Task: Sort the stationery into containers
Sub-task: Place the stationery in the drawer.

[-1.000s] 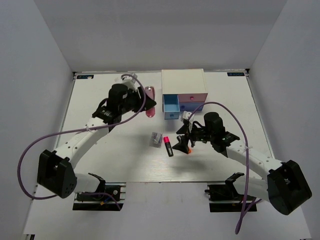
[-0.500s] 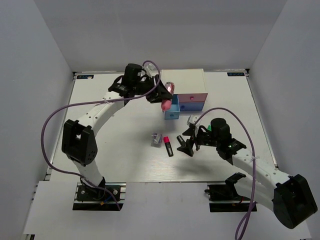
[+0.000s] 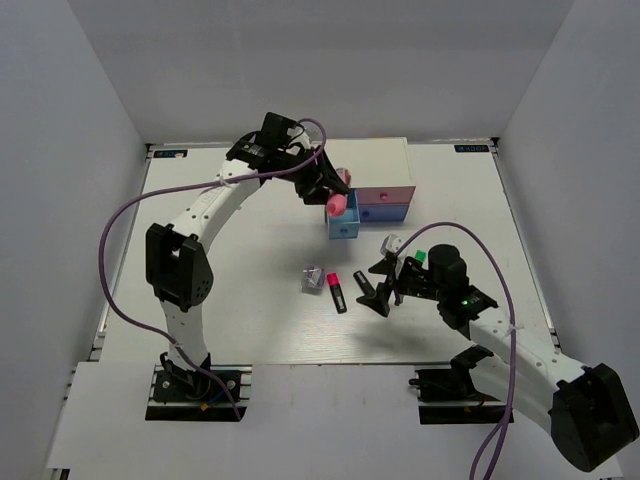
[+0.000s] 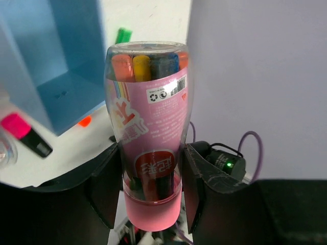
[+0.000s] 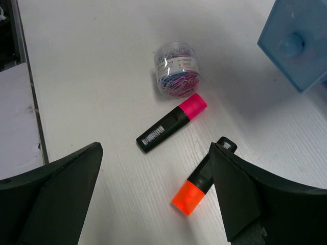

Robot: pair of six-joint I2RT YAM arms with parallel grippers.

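Watching the overhead feed, I am seeing the left gripper (image 3: 325, 192) hanging over the open light blue plastic drawer (image 3: 343, 226), which is jutting toward 6 o'clock from the white boxy cabinet (image 3: 365, 160) at the table's 12 o'clock edge. Its fingers (image 4: 104, 186) are closing partway on both sides of the pink, clear-topped stubby cylinder of coloured markers (image 4: 150, 127), gripping it firmly; I cannot tell whether it is touching the drawer's rim. The right gripper (image 3: 380, 290) is hovering low over the white table (image 3: 220, 300) at 6 o'clock from the drawer, its jaws standing spread wide and holding nothing. The orange-capped black highlighter (image 5: 202, 184) is lying between them, just beside one fingertip. The pink-capped black highlighter (image 3: 336, 291) is lying at the gripper's 9 o'clock, with the clear round tub of coloured paper clips (image 3: 314, 277) just beyond it at 10 o'clock.
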